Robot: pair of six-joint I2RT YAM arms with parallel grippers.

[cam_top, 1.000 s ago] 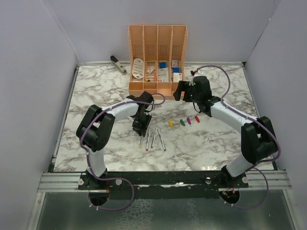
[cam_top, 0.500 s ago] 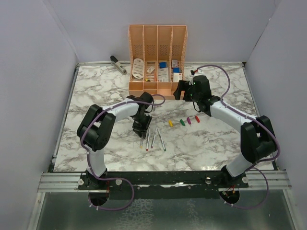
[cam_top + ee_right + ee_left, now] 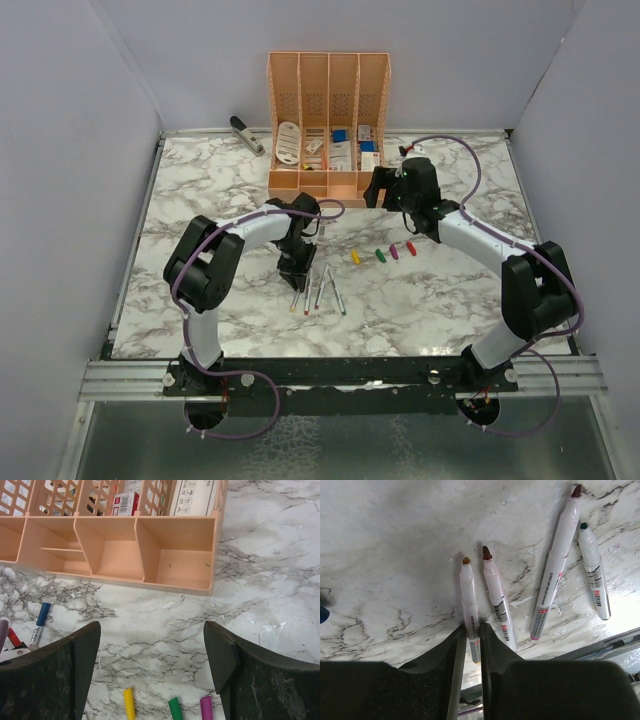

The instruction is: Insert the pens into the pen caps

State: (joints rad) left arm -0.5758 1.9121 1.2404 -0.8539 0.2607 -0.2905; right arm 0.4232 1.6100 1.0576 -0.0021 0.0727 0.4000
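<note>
Plain pale walls (image 3: 70,120) enclose a white marble-patterned table (image 3: 200,190).

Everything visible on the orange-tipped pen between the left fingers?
The thin white-grey, orange-tipped pen lies flat on the white marble table, uncapped, its small orange-brown tip pointing away from the wrist camera. It has a smooth, plastic-looking barrel with a collar behind the tip. The left gripper straddles its rear end, one black finger on each side; contact cannot be confirmed. A red-tipped pen lies close beside it.
</note>
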